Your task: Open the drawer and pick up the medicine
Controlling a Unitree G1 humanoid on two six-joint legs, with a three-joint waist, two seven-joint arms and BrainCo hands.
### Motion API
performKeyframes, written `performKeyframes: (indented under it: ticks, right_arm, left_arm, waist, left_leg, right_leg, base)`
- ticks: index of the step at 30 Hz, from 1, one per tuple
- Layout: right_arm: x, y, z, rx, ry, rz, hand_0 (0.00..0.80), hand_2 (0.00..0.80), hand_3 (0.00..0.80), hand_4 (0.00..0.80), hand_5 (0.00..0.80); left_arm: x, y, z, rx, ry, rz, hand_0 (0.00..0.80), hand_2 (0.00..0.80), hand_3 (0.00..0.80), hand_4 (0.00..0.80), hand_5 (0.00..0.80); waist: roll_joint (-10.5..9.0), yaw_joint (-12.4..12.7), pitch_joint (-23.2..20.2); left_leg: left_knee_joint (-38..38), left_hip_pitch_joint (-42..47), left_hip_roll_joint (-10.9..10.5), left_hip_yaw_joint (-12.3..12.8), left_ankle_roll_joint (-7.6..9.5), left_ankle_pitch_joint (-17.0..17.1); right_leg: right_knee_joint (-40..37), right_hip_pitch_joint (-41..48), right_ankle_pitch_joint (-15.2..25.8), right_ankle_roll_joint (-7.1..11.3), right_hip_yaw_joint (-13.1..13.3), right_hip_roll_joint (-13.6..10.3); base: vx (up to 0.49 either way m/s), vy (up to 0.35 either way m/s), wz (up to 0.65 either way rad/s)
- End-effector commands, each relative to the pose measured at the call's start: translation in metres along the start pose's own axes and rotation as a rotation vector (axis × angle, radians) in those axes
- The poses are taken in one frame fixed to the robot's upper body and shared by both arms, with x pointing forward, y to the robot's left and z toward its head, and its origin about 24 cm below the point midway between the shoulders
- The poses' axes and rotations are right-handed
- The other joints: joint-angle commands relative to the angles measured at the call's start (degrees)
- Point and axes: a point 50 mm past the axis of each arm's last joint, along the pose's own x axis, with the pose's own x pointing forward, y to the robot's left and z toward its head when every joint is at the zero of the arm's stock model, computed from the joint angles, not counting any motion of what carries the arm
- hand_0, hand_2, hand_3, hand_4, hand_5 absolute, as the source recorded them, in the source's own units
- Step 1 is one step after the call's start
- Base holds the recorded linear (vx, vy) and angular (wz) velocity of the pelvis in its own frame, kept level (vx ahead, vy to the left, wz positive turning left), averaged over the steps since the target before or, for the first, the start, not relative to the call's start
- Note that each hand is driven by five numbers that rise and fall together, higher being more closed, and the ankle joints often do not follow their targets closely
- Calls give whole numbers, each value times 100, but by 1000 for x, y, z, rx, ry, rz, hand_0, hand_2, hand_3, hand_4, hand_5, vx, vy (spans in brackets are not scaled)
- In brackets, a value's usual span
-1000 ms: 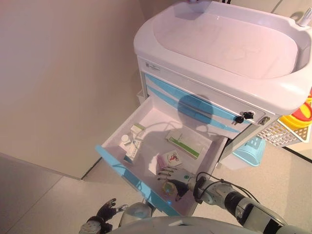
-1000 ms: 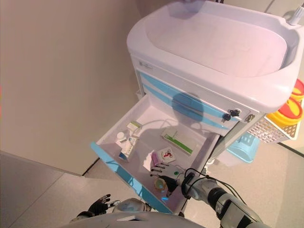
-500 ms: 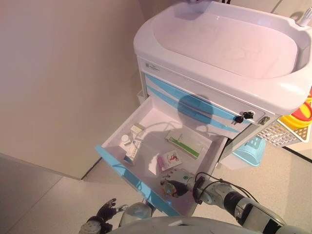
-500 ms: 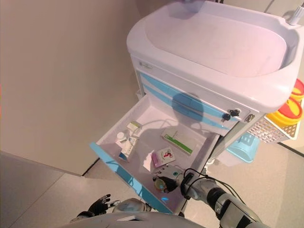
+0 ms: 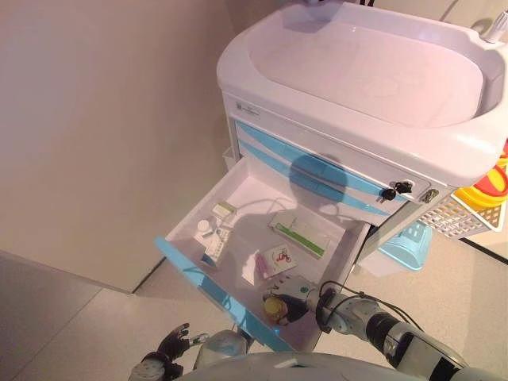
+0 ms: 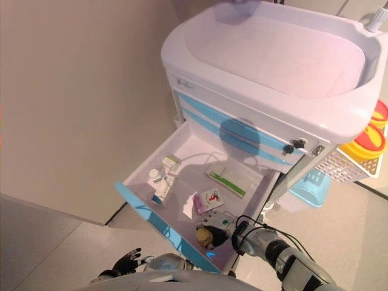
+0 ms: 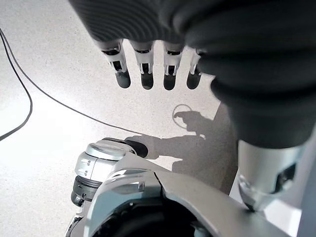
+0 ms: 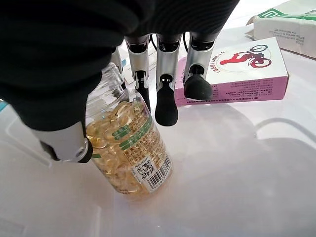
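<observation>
1. Right hand (image 8: 148,74) reaches into the open drawer (image 5: 238,198), thumb and fingers curled round one clear bottle (image 8: 129,148) of yellow capsules at the drawer's front right.
2. Left hand (image 7: 148,69) hangs low over the floor, fingers straight and apart, holding nothing.
3. Only the right wrist view shows the capsules and the bottle's label; the eye views show just a yellowish blob (image 5: 275,305) in the hand.
4. Also in the drawer: one pink box (image 8: 237,71) just past the fingertips, one green-striped white box (image 5: 300,235) behind it, and a few small packs (image 5: 213,234) at the left.
</observation>
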Motion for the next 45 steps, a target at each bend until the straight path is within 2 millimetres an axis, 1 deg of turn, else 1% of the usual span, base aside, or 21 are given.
performKeyframes:
  ticks: [1,4,7,10,13,16,17,18,20,23,24,25,28,30,31,33,35,41,45]
  right_arm:
    - [7,-17,12,5,-77,-117,800,800,800,800,800]
    - [7,-31,9,14,-73,-179,800,800,800,800,800]
    - [7,-58,4,11,-76,-266,800,800,800,800,800]
    - [-4,-104,-3,0,-99,-371,800,800,800,800,800]
    - [-28,-155,-4,-8,-157,-502,800,800,800,800,800]
    - [-63,-206,-2,40,-208,-647,800,800,800,800,800]
    - [-74,-221,-1,78,-225,-696,800,800,800,800,800]
    - [-89,-239,-3,163,-250,-772,800,800,800,800,800]
    - [-111,-264,-7,360,-315,-907,800,800,800,800,800]
    - [-129,-287,-19,651,-425,-1085,800,800,800,800,800]
    - [-132,-294,-22,687,-448,-1134,800,800,800,800,800]
    - [-136,-303,-24,716,-467,-1195,800,800,800,800,800]
    - [-148,-330,-32,723,-461,-1348,800,800,800,800,800]
    - [-158,-346,-42,704,-424,-1426,800,800,800,800,800]
    - [-161,-350,-44,689,-409,-1440,800,800,800,800,800]
    - [-171,-366,-55,642,-320,-1480,800,800,800,800,800]
    - [-178,-376,-66,614,-234,-1490,800,800,800,800,800]
    - [-199,-403,-96,492,74,-1458,800,800,800,800,800]
    - [-211,-410,-112,461,253,-1404,800,800,800,800,800]
  left_arm:
    - [4,-10,2,29,15,-32,0,0,0,0,0]
    - [4,-9,3,28,19,-33,0,0,0,0,0]
    - [5,-6,4,23,26,-30,0,0,0,0,0]
    - [5,-3,4,7,37,-17,0,0,0,0,0]
    - [5,2,6,-24,41,3,0,0,0,0,0]
    - [5,5,8,-56,37,18,0,0,0,0,0]
    - [5,5,8,-66,37,22,0,0,0,0,0]
    - [5,4,8,-79,36,25,0,0,0,0,0]
    - [6,3,9,-98,35,29,0,0,0,0,0]
    - [7,0,9,-106,42,21,0,0,0,0,0]
    - [7,0,10,-105,45,18,0,0,0,0,0]
    - [8,0,11,-105,48,16,0,0,0,0,0]
    - [8,2,14,-100,60,5,0,0,0,0,0]
    - [8,5,14,-95,74,0,0,0,0,0,0]
    - [8,5,14,-91,77,-3,0,0,0,0,0]
    - [8,8,14,-77,92,-9,0,0,0,0,0]
    - [8,11,14,-68,104,-12,0,0,0,0,0]
    - [7,21,17,-58,125,-5,0,0,0,0,0]
    - [7,26,19,-62,133,2,0,0,0,0,0]
  waist:
    - [-182,-26,-61]
    - [-225,-70,-62]
    - [-274,-141,-58]
    - [-338,-270,-49]
    - [-400,-432,-48]
    - [-440,-602,-59]
    - [-447,-655,-68]
    - [-452,-715,-86]
    - [-454,-798,-93]
    - [-435,-868,-118]
    - [-431,-871,-127]
    - [-425,-868,-138]
    - [-407,-815,-179]
    - [-404,-753,-229]
    - [-403,-734,-237]
    - [-414,-635,-287]
    - [-424,-560,-320]
    - [-479,-337,-361]
    - [-518,-209,-375]
  left_leg:
    - [-137,57,-267,241,141,-317]
    - [-137,77,-248,302,136,-331]
    - [-142,107,-211,401,127,-341]
    - [-142,138,-150,555,111,-362]
    - [-142,180,-98,718,104,-393]
    - [-142,227,-54,881,123,-427]
    - [-142,241,-42,923,126,-435]
    - [-142,259,-31,969,133,-446]
    - [-142,299,-12,1035,144,-470]
    - [-142,365,0,1091,147,-507]
    - [-142,387,0,1100,146,-521]
    - [-142,406,-1,1104,146,-534]
    - [-142,456,-3,1101,143,-553]
    - [-142,474,-7,1081,136,-561]
    - [-142,477,-10,1073,134,-560]
    - [-142,480,-28,1020,128,-551]
    - [-142,477,-44,970,121,-538]
    - [-142,477,-89,791,93,-506]
    - [-142,467,-119,668,87,-489]
  right_leg:
    - [484,-363,322,515,327,-514]
    - [481,-361,333,512,367,-501]
    - [473,-358,359,516,430,-481]
    - [468,-379,396,524,548,-445]
    - [464,-406,434,534,687,-409]
    - [467,-433,457,538,832,-372]
    - [466,-438,462,538,873,-361]
    - [460,-442,467,534,929,-345]
    - [457,-439,467,516,1013,-324]
    - [442,-404,451,486,1104,-302]
    - [437,-389,441,478,1124,-297]
    - [427,-372,435,469,1139,-294]
    - [394,-304,419,439,1141,-286]
    - [373,-268,406,427,1115,-288]
    - [368,-257,404,424,1102,-288]
    - [348,-217,395,406,1039,-285]
    - [337,-187,381,394,989,-286]
    - [347,-112,344,370,830,-299]
    - [347,-72,332,365,741,-308]
  base:
    - [0,0,0]
    - [-2,4,-1]
    - [-9,10,-10]
    - [-21,5,-17]
    - [-20,15,-29]
    - [-13,23,-30]
    - [0,37,-32]
    - [5,43,-29]
    - [10,49,-22]
    - [18,47,-23]
    - [27,43,-18]
    - [29,42,-18]
    - [30,41,-5]
    - [34,35,3]
    - [37,31,3]
    - [40,28,5]
    - [40,29,12]
    - [41,20,19]
    - [36,13,15]
